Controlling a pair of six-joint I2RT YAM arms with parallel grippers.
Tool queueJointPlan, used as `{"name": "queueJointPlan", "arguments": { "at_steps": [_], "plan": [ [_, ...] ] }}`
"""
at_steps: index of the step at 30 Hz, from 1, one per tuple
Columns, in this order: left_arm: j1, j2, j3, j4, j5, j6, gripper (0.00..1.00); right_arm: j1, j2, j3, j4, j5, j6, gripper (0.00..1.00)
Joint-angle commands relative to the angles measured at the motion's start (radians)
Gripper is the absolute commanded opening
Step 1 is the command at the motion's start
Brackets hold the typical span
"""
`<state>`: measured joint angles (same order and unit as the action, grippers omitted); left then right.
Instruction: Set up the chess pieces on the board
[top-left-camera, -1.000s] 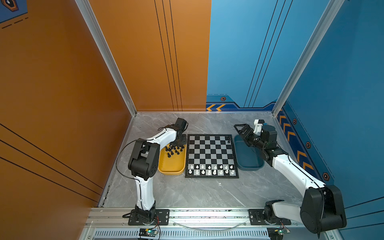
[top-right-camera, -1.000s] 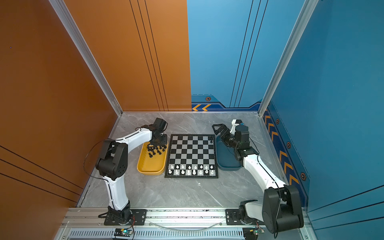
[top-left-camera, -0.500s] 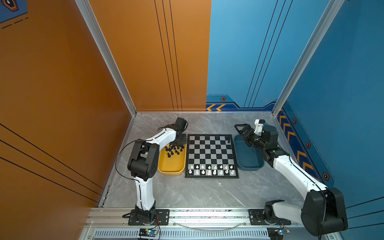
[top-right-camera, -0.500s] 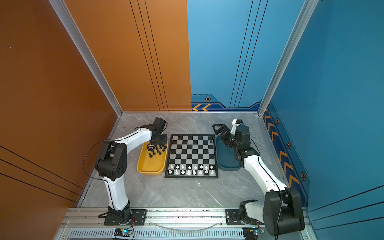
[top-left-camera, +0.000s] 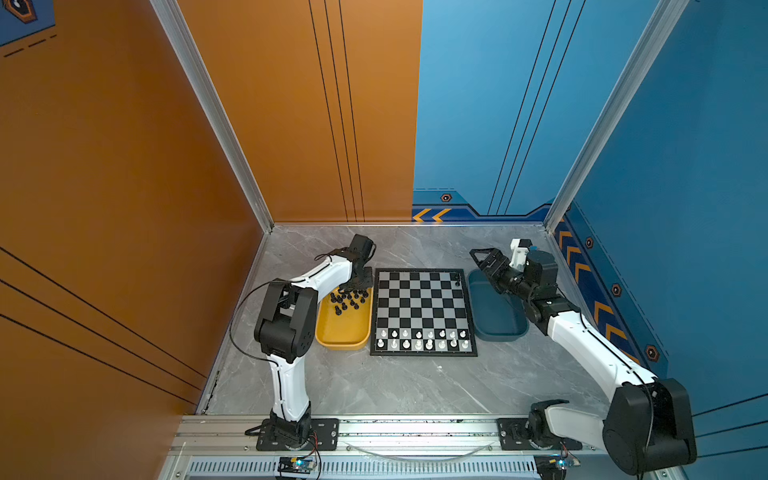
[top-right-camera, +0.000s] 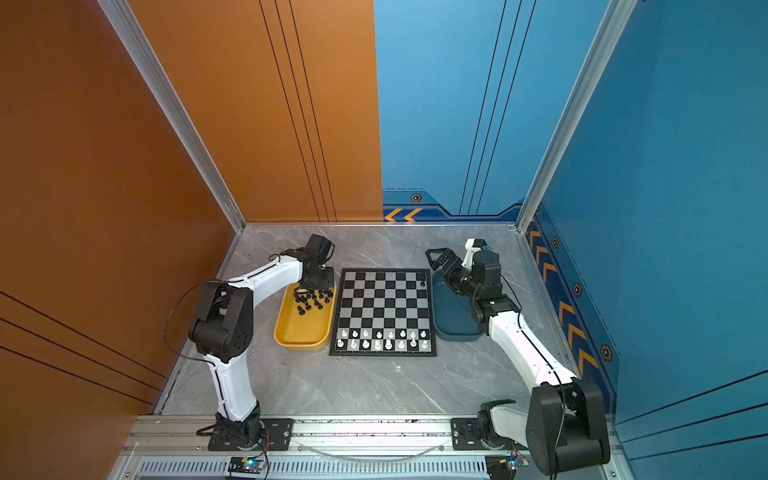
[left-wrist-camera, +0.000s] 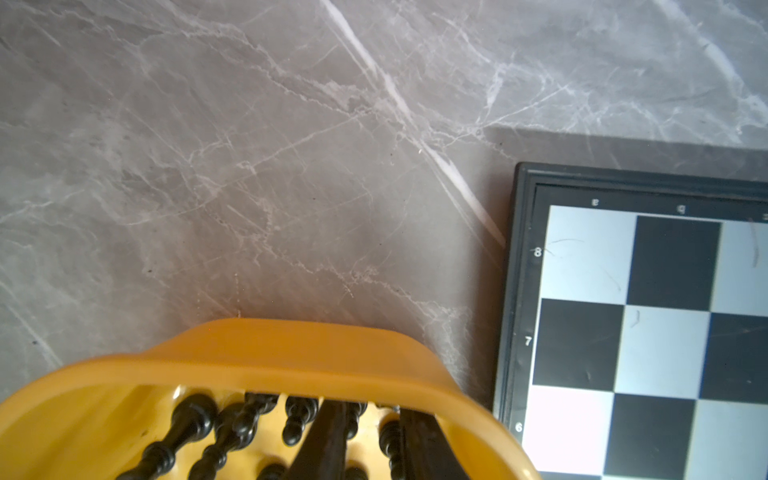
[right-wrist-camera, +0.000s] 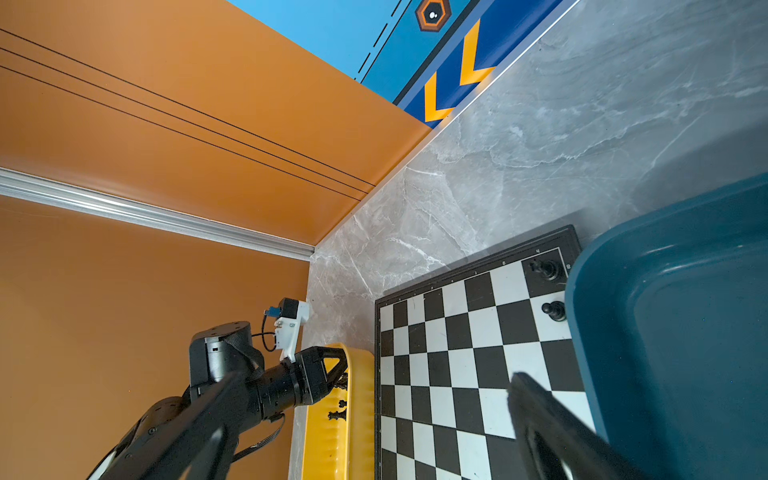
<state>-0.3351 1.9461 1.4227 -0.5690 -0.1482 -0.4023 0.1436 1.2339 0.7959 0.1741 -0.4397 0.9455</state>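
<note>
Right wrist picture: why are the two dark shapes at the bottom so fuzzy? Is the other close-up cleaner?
In the right wrist view those are the fingers of the right claw, too near the lens to focus, while the board is sharp; in the left wrist view the yellow tray's rim is soft and the board's pale squares glare white.

In a top view we see the left gripper (top-right-camera: 312, 289) down among the chess pieces (top-right-camera: 312, 298) at the yellow tray's (top-right-camera: 300, 341) far end. The board (top-right-camera: 383, 312) holds white men (top-right-camera: 382, 338) in its two near rows (two black pieces (top-right-camera: 423, 282) at the far right corner).
</note>
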Motion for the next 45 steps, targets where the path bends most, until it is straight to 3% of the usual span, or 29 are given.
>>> {"name": "queueJointPlan", "arguments": {
  "at_steps": [1,45],
  "plan": [
    [-0.008,-0.012,0.014,-0.027,0.016,-0.019,0.24,-0.007,-0.025,0.01,-0.01,0.027,-0.019,1.0],
    [-0.021,0.048,0.034,-0.043,0.006,-0.023,0.19,-0.017,-0.03,0.003,-0.01,0.024,-0.019,1.0]
  ]
}}
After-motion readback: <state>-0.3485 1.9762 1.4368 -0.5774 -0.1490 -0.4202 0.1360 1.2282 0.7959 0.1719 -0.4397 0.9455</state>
